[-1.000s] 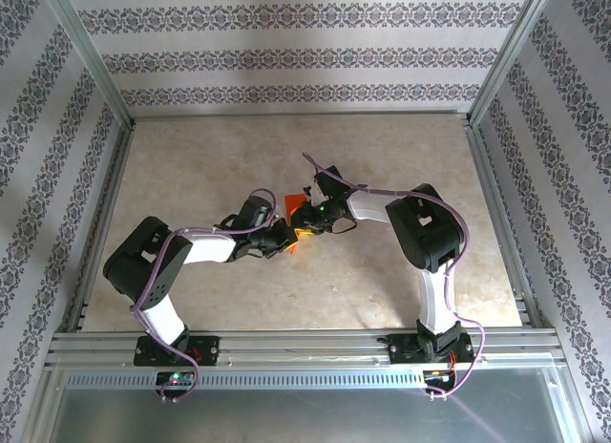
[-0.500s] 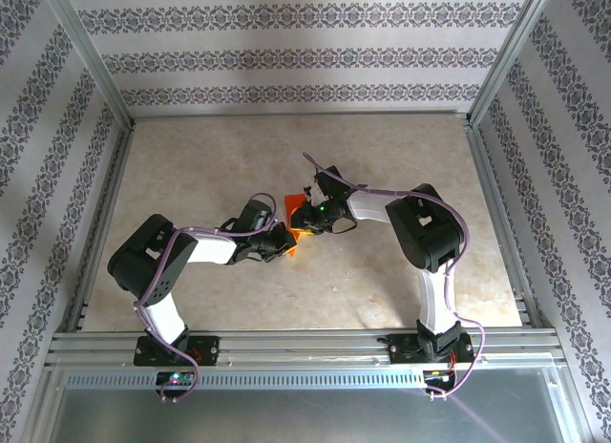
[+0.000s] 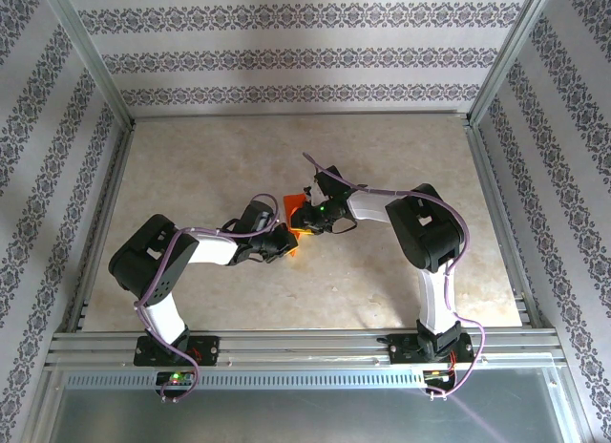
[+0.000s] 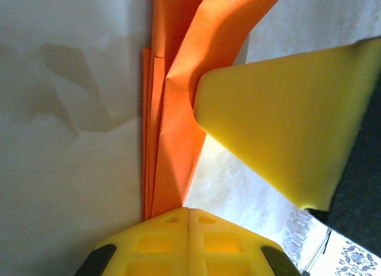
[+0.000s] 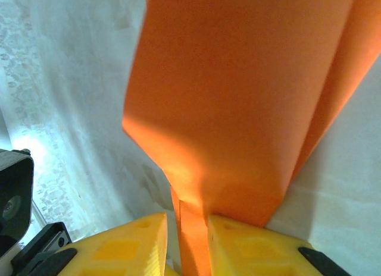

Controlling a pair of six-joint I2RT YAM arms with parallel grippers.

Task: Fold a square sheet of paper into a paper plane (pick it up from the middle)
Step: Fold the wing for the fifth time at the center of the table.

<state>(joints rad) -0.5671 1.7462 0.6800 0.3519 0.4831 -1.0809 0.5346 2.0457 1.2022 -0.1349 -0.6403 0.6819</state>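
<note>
Part-folded paper plane (image 3: 289, 206) at the middle of the bench (image 3: 191, 157), its long axis running straight out from both sets of jaws. Right gripper (image 5: 187, 219) has its jaws apart around a layer at its far side. Left gripper (image 4: 189, 213), jaws closed, meets its near edge.

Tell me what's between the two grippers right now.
The folded orange paper. The right wrist view shows the right gripper's jaws apart at it; the left wrist view shows it reaching the shut left gripper.

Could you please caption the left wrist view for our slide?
Shut left hand at the folded orange paper, right hand's finger alongside.
</note>
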